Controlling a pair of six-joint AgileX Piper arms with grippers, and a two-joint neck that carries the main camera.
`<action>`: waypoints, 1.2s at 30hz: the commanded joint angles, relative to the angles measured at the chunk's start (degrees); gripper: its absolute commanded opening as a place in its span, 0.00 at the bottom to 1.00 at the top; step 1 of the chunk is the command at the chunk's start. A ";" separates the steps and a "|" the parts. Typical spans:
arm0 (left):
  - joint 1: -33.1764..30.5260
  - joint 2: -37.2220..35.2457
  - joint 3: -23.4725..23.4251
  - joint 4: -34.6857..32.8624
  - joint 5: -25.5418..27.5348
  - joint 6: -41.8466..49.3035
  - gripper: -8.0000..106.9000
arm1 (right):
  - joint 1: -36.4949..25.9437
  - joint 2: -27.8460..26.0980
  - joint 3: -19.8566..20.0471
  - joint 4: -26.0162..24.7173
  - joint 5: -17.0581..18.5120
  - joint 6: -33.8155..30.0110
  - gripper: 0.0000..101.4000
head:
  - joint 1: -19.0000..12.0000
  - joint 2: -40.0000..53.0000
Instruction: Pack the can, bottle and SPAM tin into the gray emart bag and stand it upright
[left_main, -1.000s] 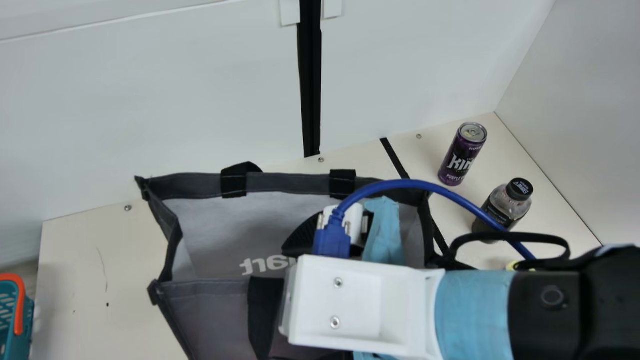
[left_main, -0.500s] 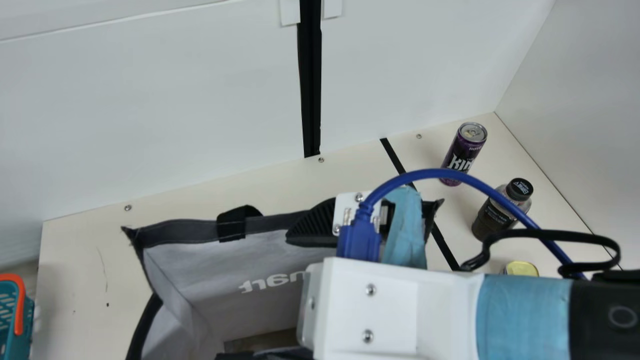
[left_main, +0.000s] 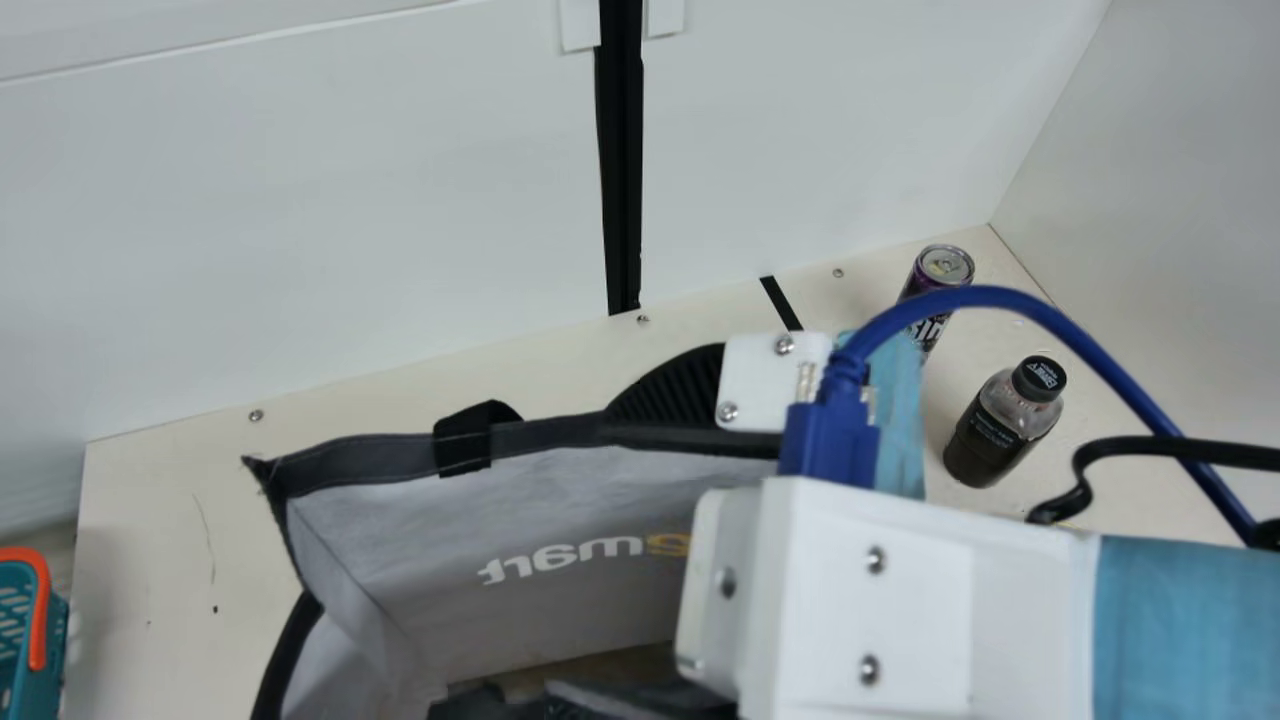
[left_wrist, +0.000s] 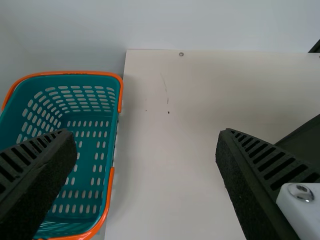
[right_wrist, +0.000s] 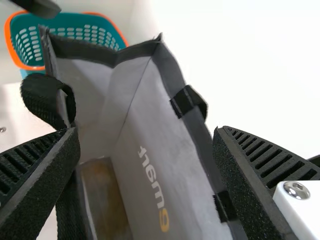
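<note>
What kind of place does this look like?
Probably a robot test booth: a screwed-down cream table closed in by plain white panels, with a blue cable plugged into the arm above a shopping bag.

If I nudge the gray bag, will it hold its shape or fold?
The bag will probably flex: its walls look thin and bow along the rim. The bottom may stay firmer, since a flat brown panel lies there. The handles look like soft webbing, so they'd likely bend.
</note>
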 joint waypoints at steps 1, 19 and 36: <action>0.00 0.00 0.00 0.00 0.00 0.00 0.85 | -0.32 -0.11 -0.48 0.39 -0.04 0.18 0.94 | -1.30 -0.14; 0.00 0.00 0.00 0.00 0.00 0.00 0.85 | -6.68 -1.69 -4.55 0.56 -0.04 -0.43 0.94 | -1.30 -0.14; 0.00 0.00 0.00 0.00 0.00 0.00 0.85 | -17.11 -2.29 -7.27 -0.88 -0.04 -2.32 0.94 | -1.30 -0.14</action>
